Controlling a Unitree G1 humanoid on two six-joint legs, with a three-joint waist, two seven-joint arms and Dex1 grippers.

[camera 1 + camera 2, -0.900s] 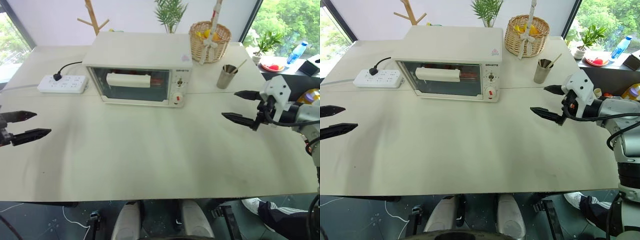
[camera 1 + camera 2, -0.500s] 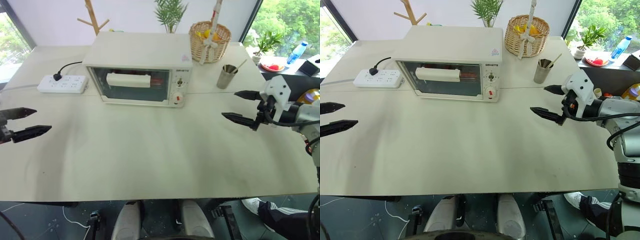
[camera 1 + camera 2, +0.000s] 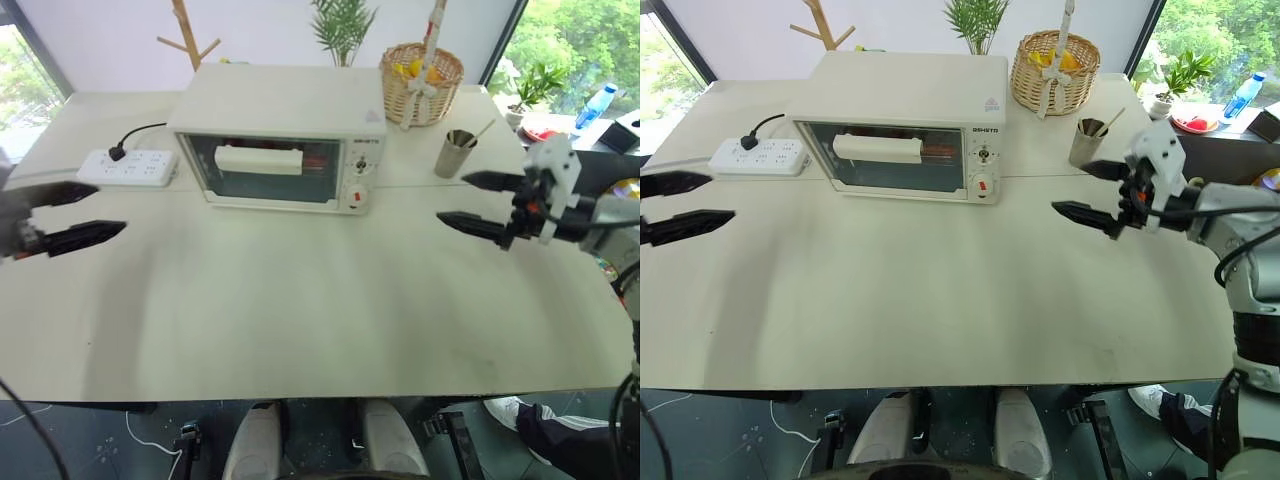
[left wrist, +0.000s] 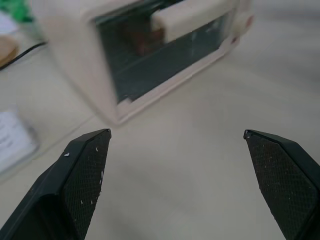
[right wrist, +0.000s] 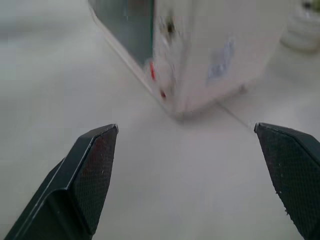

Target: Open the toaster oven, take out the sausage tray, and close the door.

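Note:
The cream-white toaster oven (image 3: 280, 105) stands at the far middle of the table, its glass door (image 3: 265, 178) shut and the bar handle (image 3: 258, 160) across the top of the glass. Through the glass I make out reddish sausages (image 3: 318, 158); the sausage tray under them is hard to see. My left gripper (image 3: 723, 196) hovers open over the table, well to the left of the oven and empty. My right gripper (image 3: 1070, 187) hovers open to the right of the knob panel (image 3: 358, 175), also empty. The left wrist view shows the door (image 4: 165, 55) ahead between the open fingers (image 4: 85, 170).
A white power strip (image 3: 128, 167) with a black plug lies left of the oven. A wicker basket (image 3: 421, 80) and a metal cup (image 3: 454, 153) stand at the back right, the cup just behind my right gripper. The table (image 3: 300, 300) stretches wide in front of the oven.
My left gripper has moved right and farther onto the table, toward the oven. The right gripper has edged slightly left. Both stay open.

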